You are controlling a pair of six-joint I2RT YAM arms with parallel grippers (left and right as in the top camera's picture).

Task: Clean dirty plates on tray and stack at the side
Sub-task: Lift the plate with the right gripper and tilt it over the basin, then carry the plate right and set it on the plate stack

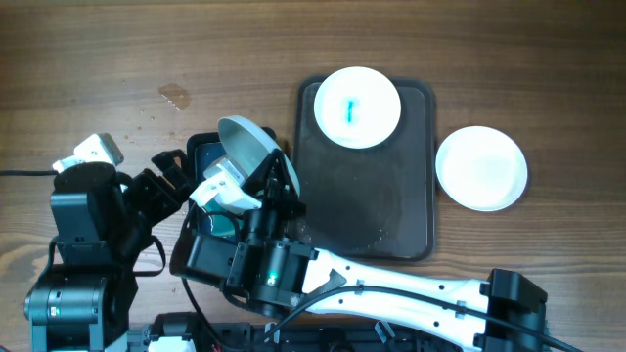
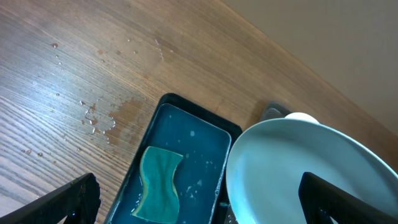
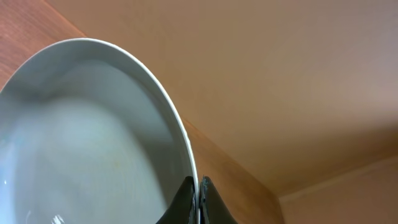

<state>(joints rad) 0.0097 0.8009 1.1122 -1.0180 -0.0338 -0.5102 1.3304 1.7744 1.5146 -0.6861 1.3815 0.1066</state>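
My right gripper (image 1: pixel 256 196) is shut on the rim of a white plate (image 1: pixel 245 147) and holds it tilted on edge over the small blue tray (image 1: pixel 202 152). The same plate fills the right wrist view (image 3: pixel 93 137), pinched between the fingers (image 3: pixel 198 193), and shows in the left wrist view (image 2: pixel 298 168). A second plate (image 1: pixel 357 108) with a blue smear sits at the far end of the dark brown tray (image 1: pixel 367 205). A plain white plate (image 1: pixel 481 168) lies on the table right of that tray. My left gripper (image 2: pixel 199 205) is open by the left edge of the blue tray.
The blue tray (image 2: pixel 186 155) holds water and the sponge. Water drops (image 2: pixel 93 118) lie on the wooden table left of it, and a wet spot (image 1: pixel 174 96) shows in the overhead view. The right arm (image 1: pixel 391 284) crosses the table's front edge.
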